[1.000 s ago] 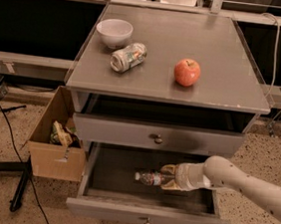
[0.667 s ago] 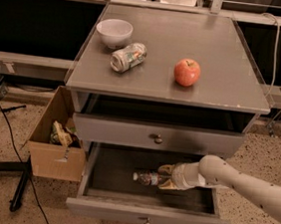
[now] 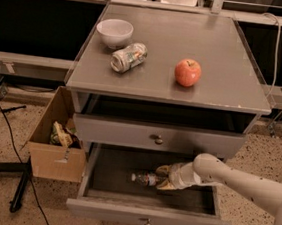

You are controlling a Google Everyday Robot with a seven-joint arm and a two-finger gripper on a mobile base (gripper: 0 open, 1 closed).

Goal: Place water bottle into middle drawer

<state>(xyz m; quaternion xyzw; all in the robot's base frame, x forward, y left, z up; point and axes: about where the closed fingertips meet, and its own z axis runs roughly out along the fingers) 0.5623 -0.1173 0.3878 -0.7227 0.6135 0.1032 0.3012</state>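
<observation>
The gripper (image 3: 165, 178) is low inside the open middle drawer (image 3: 146, 217), right of centre. Its two pale fingers (image 3: 164, 170) sit on either side of the base of the water bottle (image 3: 145, 178) and seem to be clamped on it. The bottle lies on its side, white cap pointing left, on or just above the dark drawer floor.

The placing step looks nearly done. The next move would be to let go and draw the arm (image 3: 234, 182) back up and to the right.

The partly open upper drawer (image 3: 158, 138) hangs just above the back of the opening, so headroom is tight there. The low right wall is close to the arm. Bare floor lies left of the bottle.

On the tabletop (image 3: 226, 68) are an apple (image 3: 188, 72), a can (image 3: 129, 57) and a bowl (image 3: 114, 32), all well clear of the gripper.
</observation>
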